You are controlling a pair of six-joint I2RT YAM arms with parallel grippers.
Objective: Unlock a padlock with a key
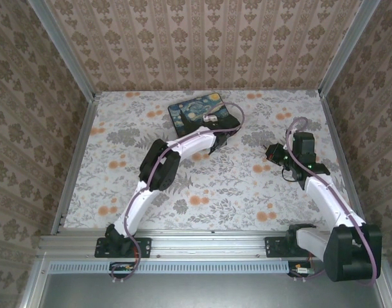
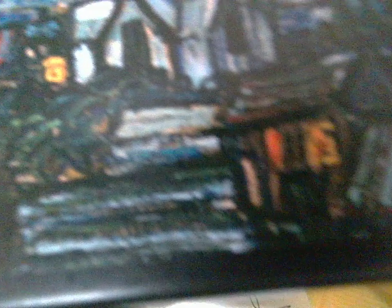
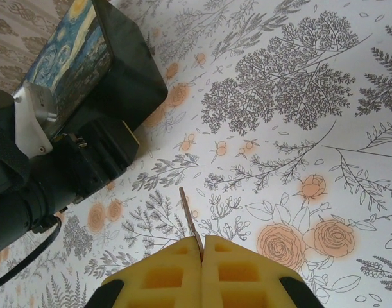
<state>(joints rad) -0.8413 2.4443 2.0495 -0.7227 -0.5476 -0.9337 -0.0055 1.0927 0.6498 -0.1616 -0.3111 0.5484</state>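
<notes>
Presently the approach step is in hand: the key is held but not yet brought to the lock.

- Box (image 1: 199, 110): black, with a painted lid; the reference for the places below.
- Right gripper (image 3: 202, 247): well to the right of the box, above the floral table (image 3: 324, 128). Its yellow pads (image 3: 244, 273) are pressed together, pinching the key (image 3: 190, 215), whose thin blade sticks out ahead of them.
- Left gripper (image 1: 212, 128): at the near edge of the box, close over the lid. Its jaws are spread wide and closing.
- Padlock: too small or hidden to place. It is probably at the box by the left gripper, but that is a guess.
- Next move, as judged: the right arm carries the key across to the box and lines the blade up with the keyhole. This calls for the lock to be held steady and for fine aim, since the blade is slim and could twist between the soft pads.
</notes>
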